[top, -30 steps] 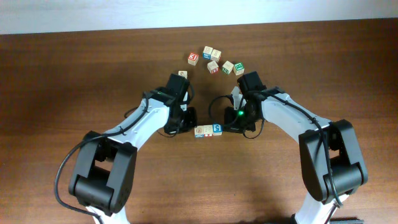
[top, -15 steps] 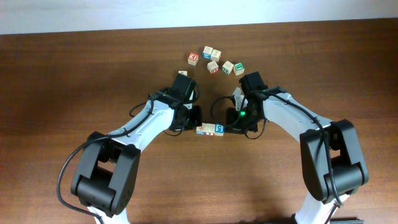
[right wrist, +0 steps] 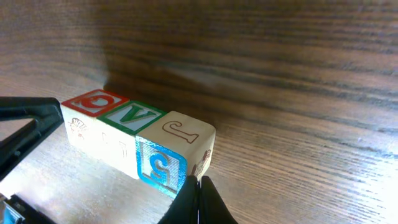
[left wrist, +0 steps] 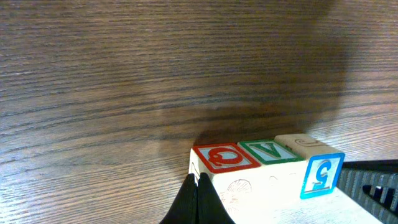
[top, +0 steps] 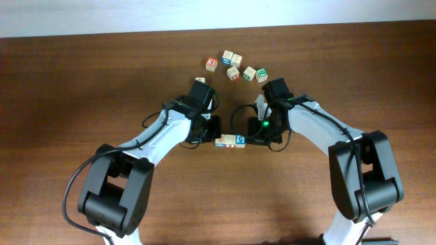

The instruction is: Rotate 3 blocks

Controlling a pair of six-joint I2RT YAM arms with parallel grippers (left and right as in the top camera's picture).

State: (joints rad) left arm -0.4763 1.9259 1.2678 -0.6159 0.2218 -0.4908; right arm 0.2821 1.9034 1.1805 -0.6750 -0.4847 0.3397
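From overhead, a short row of three pale wooden alphabet cubes [top: 229, 141] lies mid-table on the dark brown wooden table [top: 68, 82], set end to end. The black left gripper [top: 212, 137] stands at the row's left end and the black right gripper [top: 249, 139] at its right end, so the row sits between the two tips. A loose cluster of small lettered wooden cubes [top: 235, 66] lies well apart, farther up the table. From this height I cannot tell whether either tip touches the wood.

In the left wrist view, the left gripper's fingers are pressed together into one point and hold nothing. That point sits at the near lower corner of the cube with a red ring on its far side. Beside it come the cube with a green V on its far side and the end cube with a blue figure on its outer face [left wrist: 320, 173], all touching.

In the right wrist view, the right gripper is likewise shut to a point and empty, set just beside the bottom corner of the blue-faced end cube.

My reading is that closed tips serve here as pushers. With one at each end, the row can be pressed between them while the cubes stay together.
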